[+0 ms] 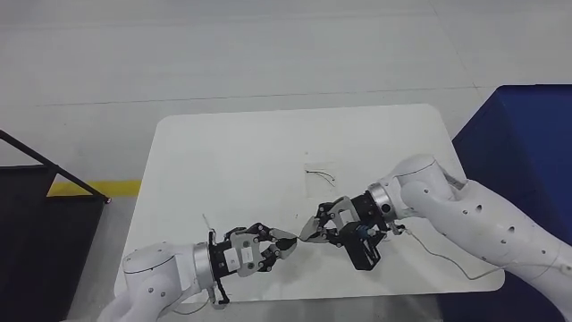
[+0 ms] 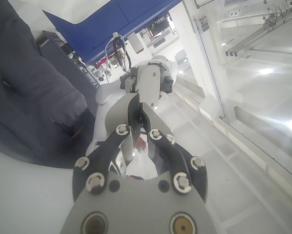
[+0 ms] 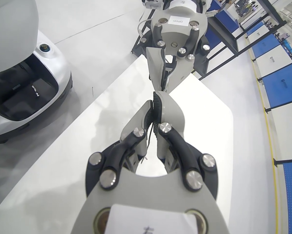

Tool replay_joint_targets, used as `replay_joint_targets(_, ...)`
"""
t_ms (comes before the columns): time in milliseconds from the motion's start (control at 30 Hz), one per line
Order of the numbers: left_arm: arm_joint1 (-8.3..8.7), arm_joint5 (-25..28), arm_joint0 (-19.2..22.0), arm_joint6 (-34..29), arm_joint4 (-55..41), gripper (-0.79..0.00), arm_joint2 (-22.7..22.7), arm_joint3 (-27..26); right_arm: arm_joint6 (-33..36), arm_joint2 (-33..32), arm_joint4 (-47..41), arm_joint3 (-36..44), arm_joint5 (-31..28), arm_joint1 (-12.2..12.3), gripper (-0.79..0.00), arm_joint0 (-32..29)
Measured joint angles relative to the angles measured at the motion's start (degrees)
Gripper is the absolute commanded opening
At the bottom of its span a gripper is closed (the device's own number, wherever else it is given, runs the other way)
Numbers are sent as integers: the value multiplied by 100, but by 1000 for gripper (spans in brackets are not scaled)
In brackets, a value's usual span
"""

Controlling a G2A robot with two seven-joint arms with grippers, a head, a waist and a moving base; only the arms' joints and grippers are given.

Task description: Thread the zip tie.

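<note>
The thin black plastic zip tie [image 3: 149,131] is held up above the flat white worktop [image 1: 223,161], over the part close to the worktop's near edge. The right pincer [image 3: 152,103] is squeezed tight on it. The tie runs between the two grey fingers [image 3: 171,113] and its loose end pokes out behind them, toward the wrist.

The left pincer [image 3: 163,89] points straight at the right one, tip to tip, and the tips almost touch. Its fingers are pressed together too. A dark line shows between them, but it is too small to tell if that is the tie.

From above, the left pincer [image 1: 293,243] and the right pincer [image 1: 307,231] meet over the worktop, nearer its near edge than its far edge. A wide stretch of white worktop lies past them toward the far edge. A thin dark curved strand [image 1: 320,175] lies there, near the middle of the worktop.

A tall blue panel [image 1: 527,143] stands just beside the worktop's right edge. A black frame [image 1: 45,233] stands beside its left edge.
</note>
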State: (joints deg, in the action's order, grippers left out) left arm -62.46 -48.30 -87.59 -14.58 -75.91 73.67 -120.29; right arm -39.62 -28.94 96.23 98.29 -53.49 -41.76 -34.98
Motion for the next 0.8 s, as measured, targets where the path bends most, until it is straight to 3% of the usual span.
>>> replay_joint_targets(33, 2, 1, 1, -9, -5, -785, 1, 1, -12, -16, 17, 5, -10, 1, -453, -10)
replay_joint_targets(67, 5, -3, 2, -25, -6, -785, 2, 0, -3, -37, 44, 0, -30, 1, 0, -17)
replay_joint_targets(400, 46, 355, -52, -491, -26, -785, 325, -13, 100, -96, -81, -79, -150, 5, 0, -114)
replay_joint_targets(567, 100, 1116, -218, -1155, 899, -785, 478, -246, -874, -120, -2054, -827, -460, 91, 0, -367)
replay_joint_targets(700, 130, 1881, -387, -1771, 1672, -785, 492, -261, -666, 542, -4165, -766, -450, 130, 0, -359)
replay_joint_targets(800, 129, 1792, -372, -1731, 1640, -785, 515, -297, -665, 409, -4976, -771, -450, 130, 0, -356)
